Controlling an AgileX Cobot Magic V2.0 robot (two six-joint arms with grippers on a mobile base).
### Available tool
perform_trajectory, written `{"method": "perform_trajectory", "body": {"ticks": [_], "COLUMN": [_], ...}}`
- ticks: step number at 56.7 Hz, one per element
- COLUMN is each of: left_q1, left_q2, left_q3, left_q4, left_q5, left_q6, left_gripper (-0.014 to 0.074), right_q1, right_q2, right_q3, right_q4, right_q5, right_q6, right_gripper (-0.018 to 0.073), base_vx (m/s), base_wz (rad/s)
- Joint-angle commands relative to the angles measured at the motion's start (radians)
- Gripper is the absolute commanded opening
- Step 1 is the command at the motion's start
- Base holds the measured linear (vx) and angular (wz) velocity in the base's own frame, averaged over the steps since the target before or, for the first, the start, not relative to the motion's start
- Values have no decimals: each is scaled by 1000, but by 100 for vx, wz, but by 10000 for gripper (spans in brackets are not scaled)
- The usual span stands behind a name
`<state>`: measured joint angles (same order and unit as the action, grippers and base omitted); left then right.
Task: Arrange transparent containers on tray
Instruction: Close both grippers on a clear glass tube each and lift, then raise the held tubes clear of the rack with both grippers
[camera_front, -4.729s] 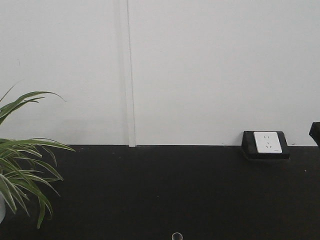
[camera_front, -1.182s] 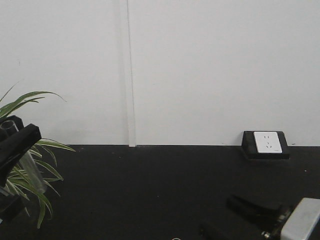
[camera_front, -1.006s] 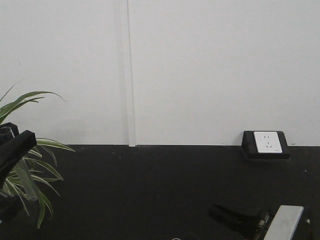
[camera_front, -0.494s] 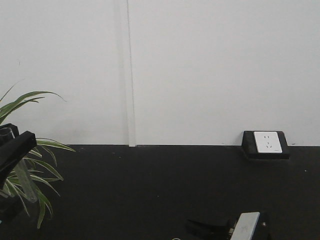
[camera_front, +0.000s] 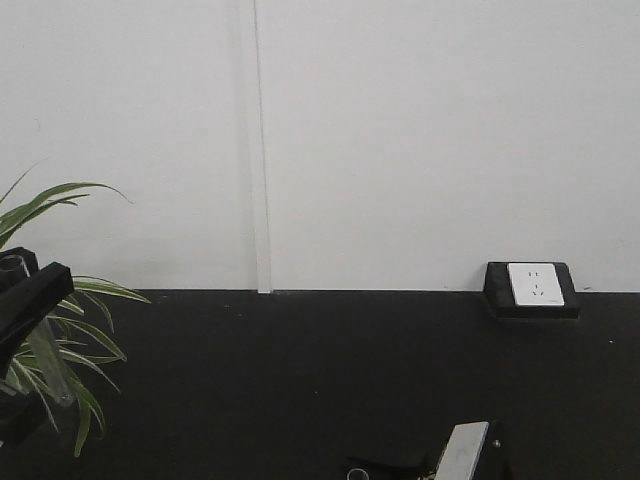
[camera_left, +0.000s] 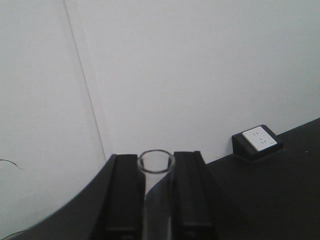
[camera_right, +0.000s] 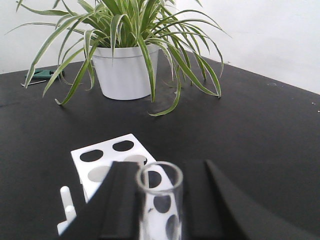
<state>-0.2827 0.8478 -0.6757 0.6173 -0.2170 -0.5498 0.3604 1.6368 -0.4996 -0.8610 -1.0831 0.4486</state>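
My left claw clenches an empty tube near the plant. My right claw straddles a second tube, also empty, over the rack; I cannot tell whether it grips. My right arm sits lower and further left than half a second ago.

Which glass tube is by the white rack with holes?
The clear glass tube at the right gripper: the white rack with round holes is right behind it. The other tube, in the left gripper, has white wall and dark table behind.
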Motion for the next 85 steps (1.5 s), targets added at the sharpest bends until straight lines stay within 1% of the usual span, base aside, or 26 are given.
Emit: {"method": "perform_trajectory", "body": {"ticks": [1, 3, 4, 12, 19, 24, 27, 31, 35, 40, 42, 46, 48, 50, 52, 55, 56, 59, 60, 64, 66, 69, 72, 76, 85], "left_q1": [-6, -6, -6, -6, -6, -6, -6, -6, -6, -6, -6, -6, -6, -6, -6, -6, -6, -6, -6, -6, -6, -6, -6, -6, -6], "left_q2": [-10, -10, -10, -10, -10, -10, -10, -15, -15, -15, -19, -40, -52, -67, -82, -111, -125, -155, -169, -213, -234, -264, -286, -306, -305], "left_q3": [-39, -39, -39, -39, -39, -39, -39, -39, -39, -39, -39, -39, -39, -39, -39, -36, -36, -36, -36, -36, -36, -36, -36, -36, -36], "left_q4": [-17, -17, -17, -17, -17, -18, -18, -18, -18, -42, -65, -137, -157, -159, -160, -171, -185, -232, -256, -350, -406, -496, -551, -601, -601], "left_q5": [-66, -66, -66, -64, -57, -57, -55, -44, -1, 110, 166, 302, 366, 428, 484, 565, 579, 630, 639, 671, 678, 680, 676, 654, 647], "left_q6": [-8, -8, -8, -8, -8, -17, -35, -34, -34, -35, -35, -28, -21, -10, 14, 79, 96, 171, 193, 315, 382, 454, 521, 581, 577], "left_gripper": [-1, -1, -1, -1, -1, -1, -1, -1, -1, -1, -1, -1, -1, -1, -1, -1, -1, -1, -1, -1, -1, -1, -1, -1, -1], "right_q1": [0, 0, 0, 0, 0, 0, 0, 0, 0, 0, 0, 0, 0, 0, 0, 0, 0, 0, 0, -2, -2, -2, -2, -2, -2], "right_q2": [-32, -32, -32, -53, -130, -208, -265, -337, -411, -489, -527, -590, -617, -641, -665, -700, -709, -745, -752, -789, -804, -828, -844, -861, -861], "right_q3": [-25, -25, -25, -36, -82, -141, -187, -250, -316, -369, -385, -391, -391, -391, -391, -391, -391, -391, -391, -369, -356, -331, -305, -259, -255], "right_q4": [17, 16, 14, 10, 11, 10, 2, -34, -106, -203, -260, -367, -439, -518, -601, -748, -781, -927, -935, -933, -933, -933, -933, -933, -933], "right_q5": [-87, -87, -87, -85, -51, 24, 98, 208, 319, 456, 504, 591, 630, 661, 682, 691, 691, 689, 688, 700, 716, 744, 776, 813, 806], "right_q6": [-2, 6, 9, 43, 114, 213, 297, 396, 502, 620, 680, 765, 812, 871, 942, 1070, 1122, 1249, 1294, 1373, 1379, 1379, 1379, 1380, 1380], "right_gripper": [76, 2, -17, -13, -13, -13, -13, -13, -13, -13, -13, -13, -13, -13, -13, -13, -13, -13, -12, -11, -11, -11, -11, -11, -11], "base_vx": [0, 0, 0, 0, 0, 0, 0, 0, 0, 0, 0, 0, 0, 0, 0, 0, 0, 0, 0, 0, 0, 0, 0, 0, 0], "base_wz": [0, 0, 0, 0, 0, 0, 0, 0, 0, 0, 0, 0, 0, 0, 0, 0, 0, 0, 0, 0, 0, 0, 0, 0, 0]}}
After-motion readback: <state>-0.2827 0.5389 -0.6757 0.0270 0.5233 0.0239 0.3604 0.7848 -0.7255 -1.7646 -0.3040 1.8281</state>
